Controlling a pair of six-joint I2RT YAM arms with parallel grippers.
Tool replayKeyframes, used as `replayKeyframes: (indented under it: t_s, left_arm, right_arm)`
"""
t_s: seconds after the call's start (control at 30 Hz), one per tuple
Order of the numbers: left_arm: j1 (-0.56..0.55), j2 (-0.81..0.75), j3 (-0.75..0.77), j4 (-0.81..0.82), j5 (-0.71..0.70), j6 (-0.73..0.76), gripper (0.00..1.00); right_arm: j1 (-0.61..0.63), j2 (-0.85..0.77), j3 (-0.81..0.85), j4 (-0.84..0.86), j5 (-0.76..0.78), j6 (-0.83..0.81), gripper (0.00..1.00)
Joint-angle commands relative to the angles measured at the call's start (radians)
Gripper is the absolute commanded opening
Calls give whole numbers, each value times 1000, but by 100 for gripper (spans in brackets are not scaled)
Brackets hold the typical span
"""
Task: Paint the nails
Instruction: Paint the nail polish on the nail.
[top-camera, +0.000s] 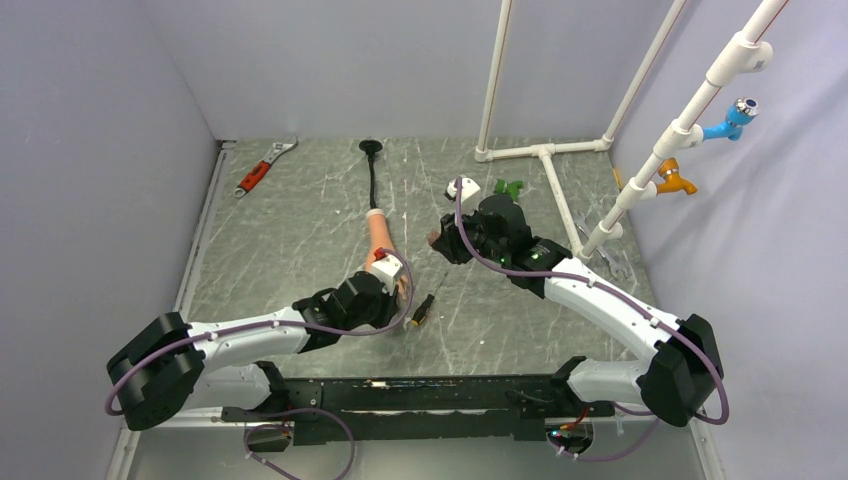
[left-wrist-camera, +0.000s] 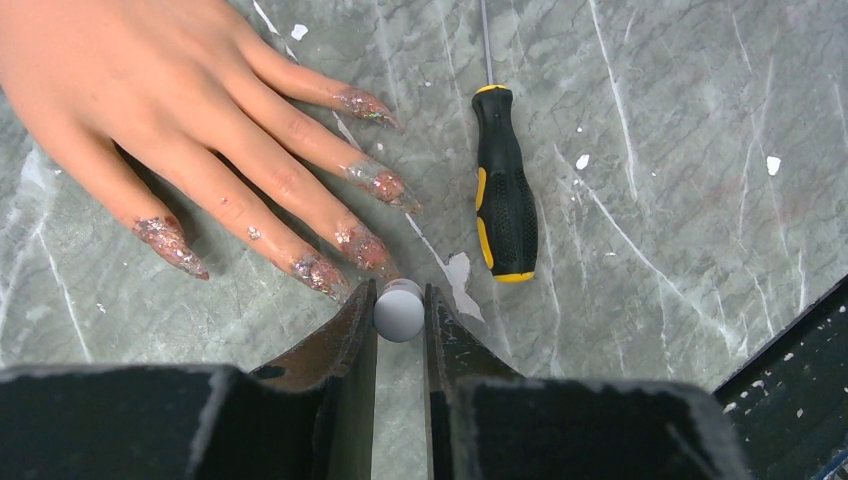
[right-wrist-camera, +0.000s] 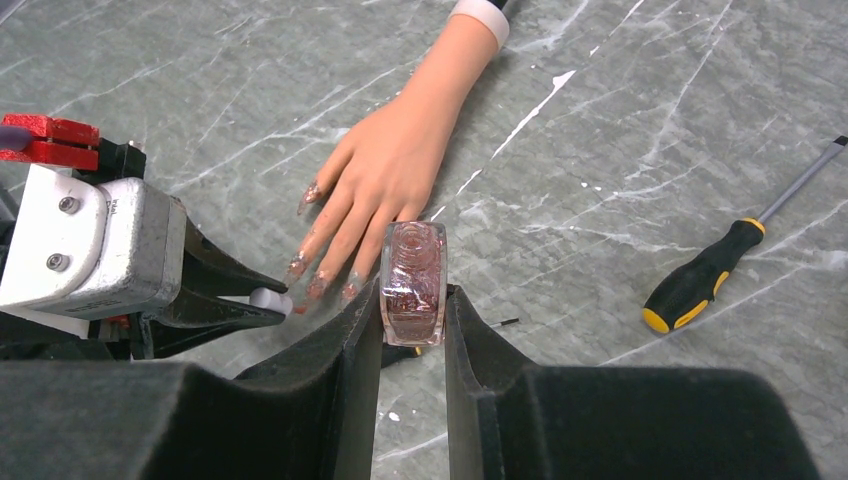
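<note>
Grey-green marbled tabletop (top-camera: 300, 215), flecked white, between pale lilac walls (top-camera: 100, 150). A peach mannequin hand (left-wrist-camera: 130, 90) lies flat on it, glitter-smeared nails (left-wrist-camera: 365, 248) just before the left gripper (left-wrist-camera: 400, 292), clamped on a small white cap (left-wrist-camera: 399, 312). Beside the hand, the right gripper (right-wrist-camera: 412, 295) clamps a glittery polish bottle (right-wrist-camera: 413, 260).

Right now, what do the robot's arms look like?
The left arm and right arm have white shells with chunky black joints. A purple cable loops along each. The left end effector and right end effector each have two flat black fingers.
</note>
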Motion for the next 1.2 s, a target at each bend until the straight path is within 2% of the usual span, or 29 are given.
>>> replayKeyframes:
  t_s: [0.0, 0.77, 1.17]
  left_arm:
    - [-7, -26, 17, 8, -30, 4, 0]
    - [4, 87, 106, 40, -86, 59, 0]
    - [11, 58, 126, -7, -121, 89, 0]
  right_arm:
    - [-4, -25, 12, 56, -14, 3, 0]
    - [-4, -20, 15, 54, -18, 5, 0]
    - [-4, -13, 14, 59, -23, 5, 0]
